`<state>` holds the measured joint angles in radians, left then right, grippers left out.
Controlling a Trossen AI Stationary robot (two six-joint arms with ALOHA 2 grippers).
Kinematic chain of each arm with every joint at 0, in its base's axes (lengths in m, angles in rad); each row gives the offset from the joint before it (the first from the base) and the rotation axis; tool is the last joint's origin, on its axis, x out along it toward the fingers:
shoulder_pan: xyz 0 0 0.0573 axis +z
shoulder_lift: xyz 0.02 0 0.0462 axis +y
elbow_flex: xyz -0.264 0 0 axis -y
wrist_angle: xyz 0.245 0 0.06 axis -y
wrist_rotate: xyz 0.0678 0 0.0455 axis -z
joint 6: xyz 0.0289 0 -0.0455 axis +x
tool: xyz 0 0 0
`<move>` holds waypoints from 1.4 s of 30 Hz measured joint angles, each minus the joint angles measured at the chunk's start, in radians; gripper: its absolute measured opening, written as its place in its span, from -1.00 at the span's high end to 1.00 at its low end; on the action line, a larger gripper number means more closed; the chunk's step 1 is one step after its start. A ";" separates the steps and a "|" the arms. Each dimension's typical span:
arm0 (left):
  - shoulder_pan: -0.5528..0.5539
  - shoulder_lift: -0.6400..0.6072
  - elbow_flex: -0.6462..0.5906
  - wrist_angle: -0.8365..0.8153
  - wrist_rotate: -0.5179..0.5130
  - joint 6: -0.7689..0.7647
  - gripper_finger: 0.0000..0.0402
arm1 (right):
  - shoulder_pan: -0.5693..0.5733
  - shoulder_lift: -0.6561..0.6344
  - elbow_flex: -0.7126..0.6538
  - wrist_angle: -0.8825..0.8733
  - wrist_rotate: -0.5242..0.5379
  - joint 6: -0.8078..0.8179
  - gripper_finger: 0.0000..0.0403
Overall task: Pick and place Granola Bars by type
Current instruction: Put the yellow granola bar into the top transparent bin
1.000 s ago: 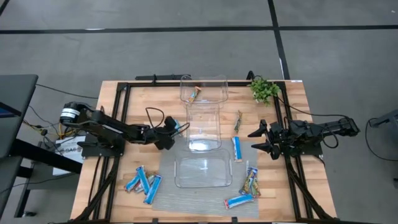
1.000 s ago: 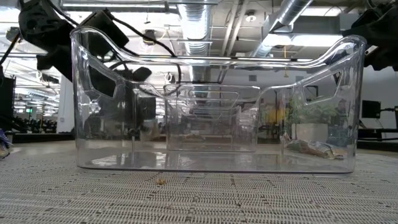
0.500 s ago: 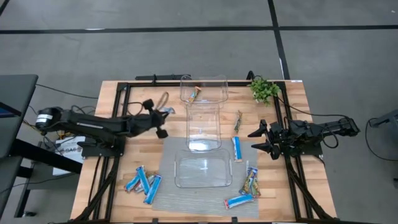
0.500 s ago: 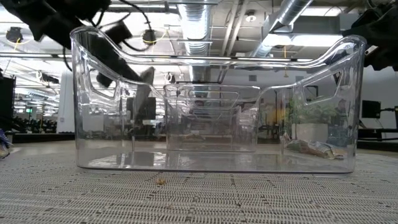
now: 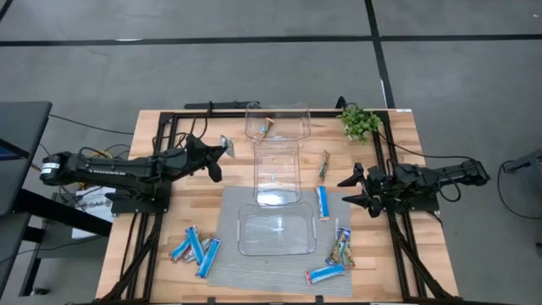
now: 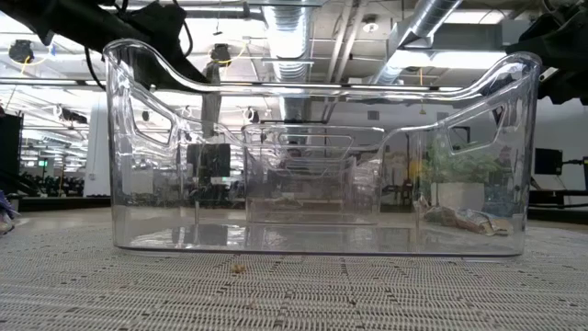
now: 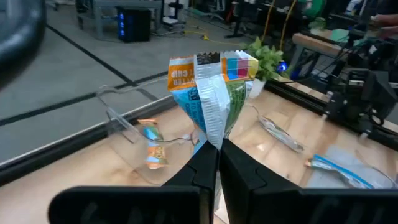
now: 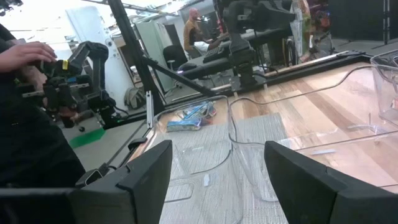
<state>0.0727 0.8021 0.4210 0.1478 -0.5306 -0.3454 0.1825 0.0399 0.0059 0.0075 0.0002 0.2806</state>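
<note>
Now the left gripper (image 7: 217,163) is pinching a bar (image 7: 211,93) tightly; the right gripper (image 8: 214,186) is waiting partly open.

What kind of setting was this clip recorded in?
Most likely a robotics lab or open workshop. The wooden table sits inside a black metal frame on a bare grey floor; the low view shows exposed ceiling ducts, and the right wrist view shows another robot arm on a stand.

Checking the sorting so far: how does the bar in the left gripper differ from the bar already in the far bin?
The held bar is pinched upright in the left gripper, above the table; the binned bar lies flat in the far bin. The held bar is beside that bin, not in it. Both wrappers show blue and orange.
</note>
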 joint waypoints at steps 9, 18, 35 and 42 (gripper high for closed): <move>0.020 0.009 0.004 0.038 0.001 0.051 0.96 | 0.000 0.000 0.000 0.000 0.000 0.000 -0.24; 0.168 0.193 0.200 0.043 0.020 0.174 0.96 | 0.000 0.000 0.000 0.000 0.000 0.000 -0.24; 0.276 0.754 0.732 -0.202 0.245 0.607 0.96 | 0.000 0.000 0.000 0.000 0.000 0.000 -0.24; 0.283 0.896 0.836 -0.336 0.228 0.659 0.96 | 0.000 0.000 0.000 0.000 0.000 0.000 -0.24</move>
<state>0.3556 1.6981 1.2570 -0.1877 -0.3025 0.3138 0.1825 0.0402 0.0059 0.0078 -0.0002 0.2802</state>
